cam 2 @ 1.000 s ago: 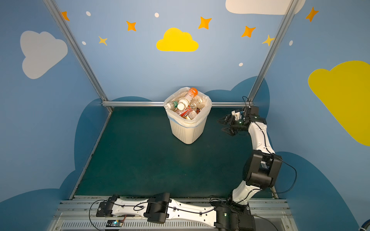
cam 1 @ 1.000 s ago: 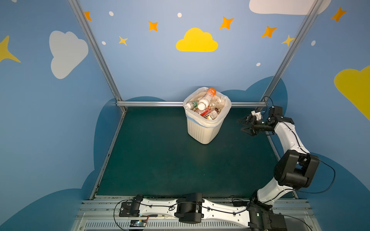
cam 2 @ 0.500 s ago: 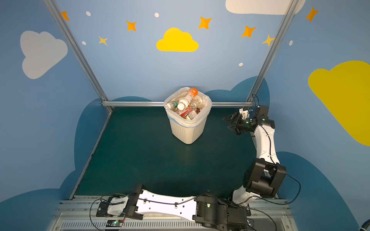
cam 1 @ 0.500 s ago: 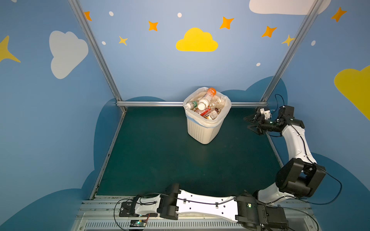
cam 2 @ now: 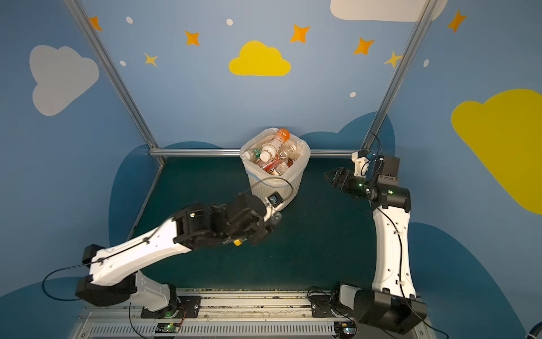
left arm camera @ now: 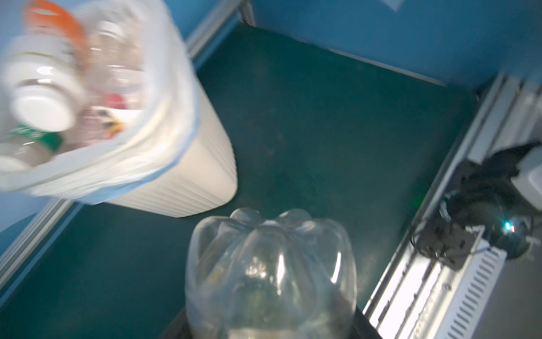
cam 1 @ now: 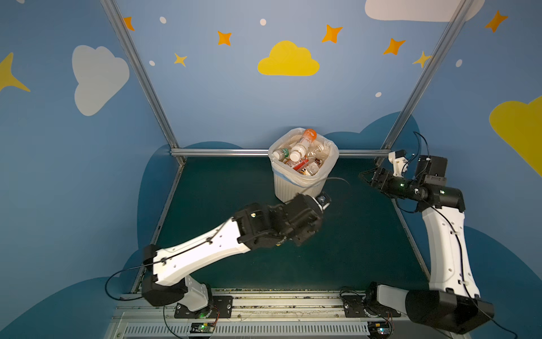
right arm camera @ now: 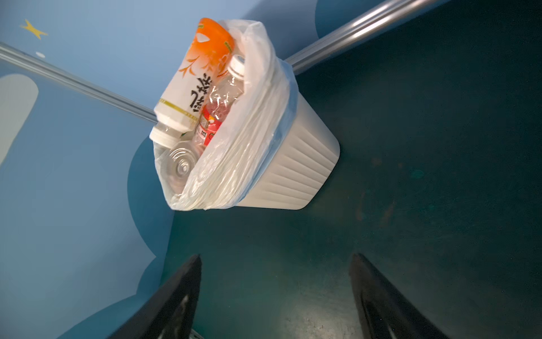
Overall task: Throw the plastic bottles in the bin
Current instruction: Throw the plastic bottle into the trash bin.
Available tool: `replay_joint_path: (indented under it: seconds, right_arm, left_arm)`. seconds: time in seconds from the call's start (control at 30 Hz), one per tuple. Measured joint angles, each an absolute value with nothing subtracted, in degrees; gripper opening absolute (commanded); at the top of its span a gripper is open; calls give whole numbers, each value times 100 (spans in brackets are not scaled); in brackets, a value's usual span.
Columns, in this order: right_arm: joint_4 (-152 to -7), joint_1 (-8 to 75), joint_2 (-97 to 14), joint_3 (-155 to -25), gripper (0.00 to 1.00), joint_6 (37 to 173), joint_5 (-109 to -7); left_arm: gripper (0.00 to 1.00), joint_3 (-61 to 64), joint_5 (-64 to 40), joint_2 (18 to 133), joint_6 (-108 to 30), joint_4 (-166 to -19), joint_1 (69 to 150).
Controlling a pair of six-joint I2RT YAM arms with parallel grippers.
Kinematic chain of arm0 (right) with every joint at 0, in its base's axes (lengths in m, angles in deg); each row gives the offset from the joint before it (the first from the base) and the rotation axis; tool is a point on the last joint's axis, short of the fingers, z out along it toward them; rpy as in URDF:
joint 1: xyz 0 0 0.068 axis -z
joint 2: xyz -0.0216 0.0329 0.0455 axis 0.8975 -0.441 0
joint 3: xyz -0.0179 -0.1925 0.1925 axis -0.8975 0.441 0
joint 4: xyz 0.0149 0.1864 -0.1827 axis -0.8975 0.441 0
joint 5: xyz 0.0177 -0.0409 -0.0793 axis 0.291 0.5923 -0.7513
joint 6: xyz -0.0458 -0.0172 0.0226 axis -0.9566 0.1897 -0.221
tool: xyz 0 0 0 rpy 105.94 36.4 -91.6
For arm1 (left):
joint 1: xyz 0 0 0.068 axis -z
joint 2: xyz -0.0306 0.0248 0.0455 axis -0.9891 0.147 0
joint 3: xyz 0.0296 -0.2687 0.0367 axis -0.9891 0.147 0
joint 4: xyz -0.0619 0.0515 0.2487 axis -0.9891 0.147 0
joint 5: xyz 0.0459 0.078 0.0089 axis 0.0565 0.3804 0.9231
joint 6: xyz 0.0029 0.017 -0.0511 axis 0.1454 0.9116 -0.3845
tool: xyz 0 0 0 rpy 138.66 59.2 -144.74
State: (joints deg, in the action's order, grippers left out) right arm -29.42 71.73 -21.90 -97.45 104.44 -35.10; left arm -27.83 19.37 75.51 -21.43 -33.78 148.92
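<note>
One clear bottle point(left arm camera: 271, 273) sat clamped in the left pincer point(left arm camera: 271, 325). The jaws were narrowed onto it, though only dark slivers of them showed on either side. Its long axis ran straight out ahead of the pincer, lobed base leading.

Just beyond that base, ahead and off to one side, stood the bin point(left arm camera: 187, 182). Its ribbed wall was nearest, and its rim, lined by a white bag point(left arm camera: 164, 141), stood higher than the bottle's base. So the axis pointed past the bin's foot at the green floor point(left arm camera: 322, 117), not at the mouth. To my eye the coming move turned on lifting and swinging the pincer until the base cleared that rim.

The mouth was heaped. An orange-labelled bottle point(right arm camera: 202, 73) lay across the top, poking above the bag, with the other plastic bottles point(cam 1: 305, 164) packed under it, so room looked short.

Farther off, away to the other side of the left pincer, the right pincer point(right arm camera: 275, 258) hung with its jaws wide and nothing between them. It was aimed at the bin but well apart from it, so the left arm point(cam 1: 205, 252) was plainly the nearer.

Both top views hid the held bottle under the left wrist point(cam 1: 278, 223). In a top view only a small yellow speck point(cam 2: 239, 242) peeped out beneath, and I could not tell what it was. The left wrist view alone showed the grip, though blurred. The right wrist view gave the sharpest look at how full the bin was.
</note>
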Motion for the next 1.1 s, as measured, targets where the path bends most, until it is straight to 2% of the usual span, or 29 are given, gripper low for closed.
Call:
replay_joint_path:
  seconds: [0.13, 0.3, 0.5, 0.73, 0.9, 0.93, 1.03, 1.1]
  right_arm:
    - [-2927, 6902, -1784, -9747, 81, 10383, -3888]
    - [-2802, 6677, -1823, -9865, 80, 10389, -4170]
    - [-2830, 6430, -1996, -10084, 81, 10466, -4345]
    - [-2911, 6282, -2374, -10121, 81, 10455, -4463]
    - [-2942, 6260, -2549, -10040, 80, 10422, -4555]
    - [-2944, 6258, -2575, -10038, 81, 10413, -4557]
    - [-2944, 6240, -2669, -10033, 81, 10409, -4560]
    - [-2946, 6210, -2732, -10033, 81, 10411, -4557]
  left_arm:
    - [62, -3209, 2090, 7096, -2143, -3489, 14193]
    - [62, -4659, 1979, 7555, -1728, -3625, 13391]
    - [62, -6820, 910, 9255, -1153, -4035, 12477]
    - [61, -8610, -524, 11797, -607, -5176, 12158]
    - [71, -8656, -983, 12899, -622, -6230, 12062]
    - [75, -8654, -1044, 13017, -714, -6361, 12033]
    - [97, -8654, -1162, 13242, -1016, -6556, 11935]
    - [100, -8652, -1105, 13251, -1158, -6573, 11896]
